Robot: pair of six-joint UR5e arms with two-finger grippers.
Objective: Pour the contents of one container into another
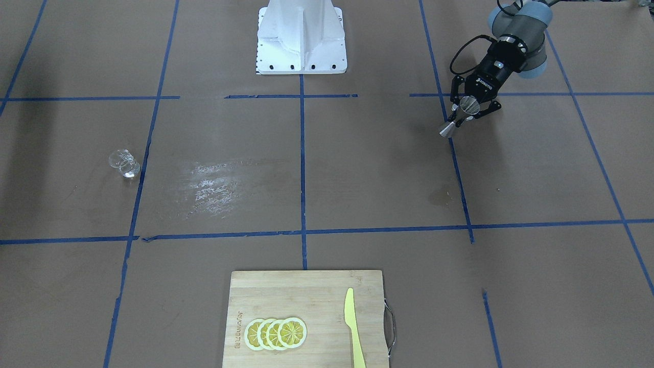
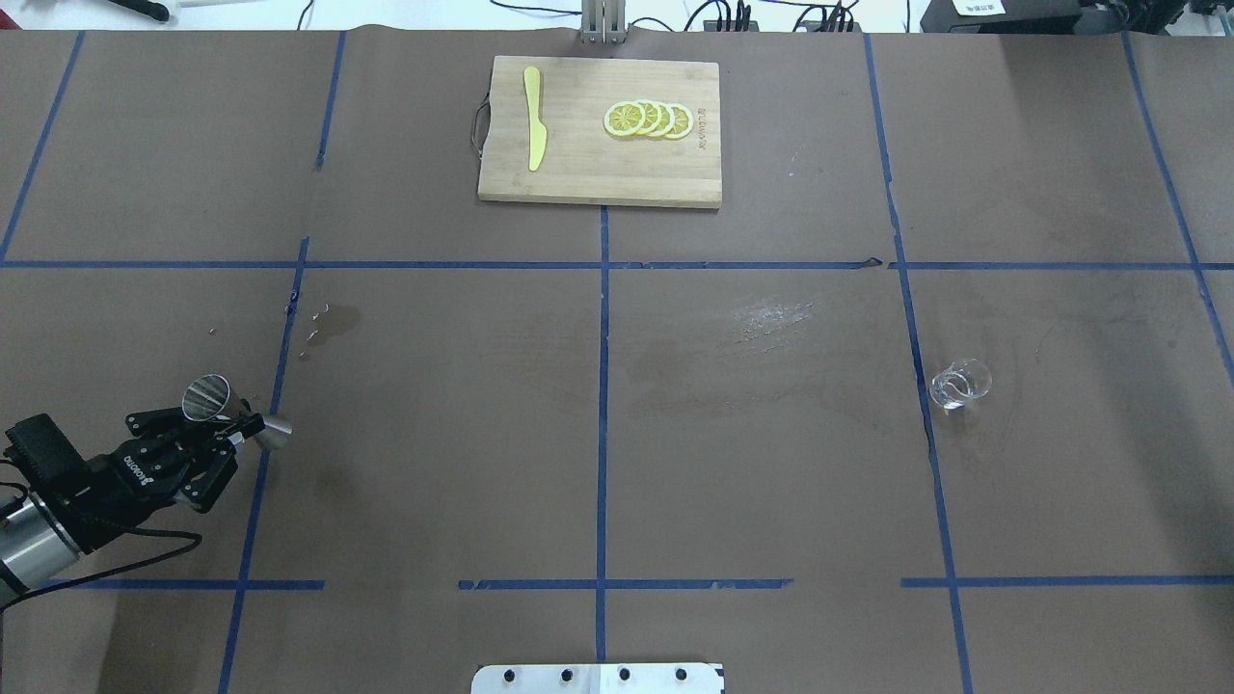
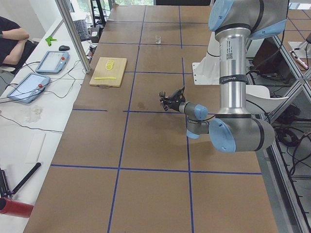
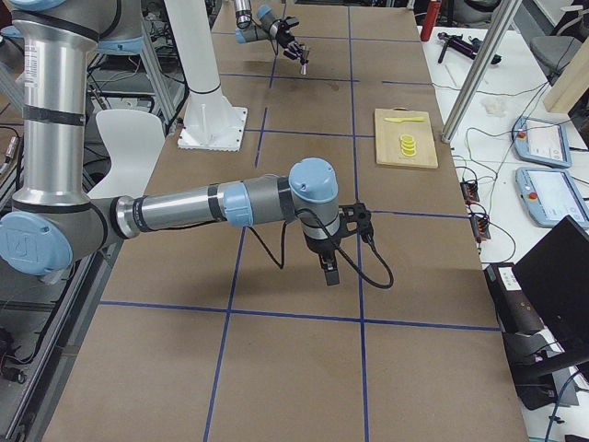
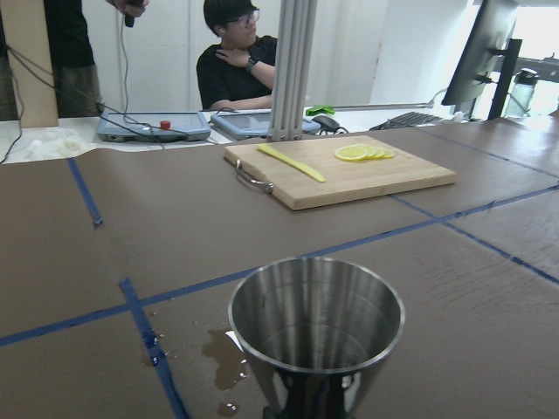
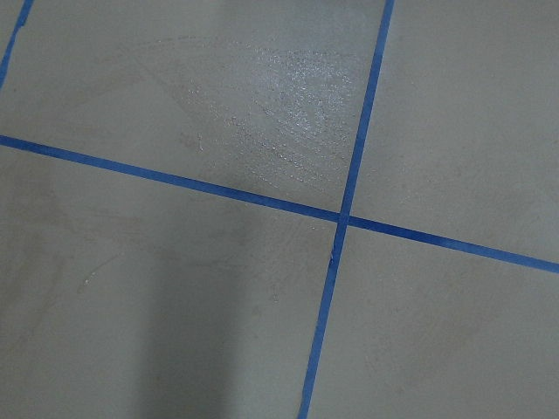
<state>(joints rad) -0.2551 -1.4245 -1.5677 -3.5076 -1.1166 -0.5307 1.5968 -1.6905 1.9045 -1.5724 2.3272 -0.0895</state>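
Observation:
The steel hourglass jigger (image 2: pixel 206 399) is held at its waist by my left gripper (image 2: pixel 234 420), which is shut on it, low at the table's left side beside a blue tape line. From the front the jigger (image 1: pixel 469 107) shows its open mouth, with the left gripper (image 1: pixel 474 108) behind it. The left wrist view looks into the jigger's (image 5: pixel 316 319) upper cone. The clear glass cup (image 2: pixel 960 383) stands alone far off on the right side, also seen as the cup (image 1: pixel 124 163). My right gripper (image 4: pixel 329 269) hangs over the table, seen only from the side; I cannot tell if it is open or shut.
A wooden cutting board (image 2: pixel 578 173) with lemon slices (image 2: pixel 648 119) and a yellow knife (image 2: pixel 534 130) lies at the far middle edge. A wet stain (image 2: pixel 339 322) marks the paper near the jigger. People sit beyond the far edge by tablets (image 5: pixel 157 125).

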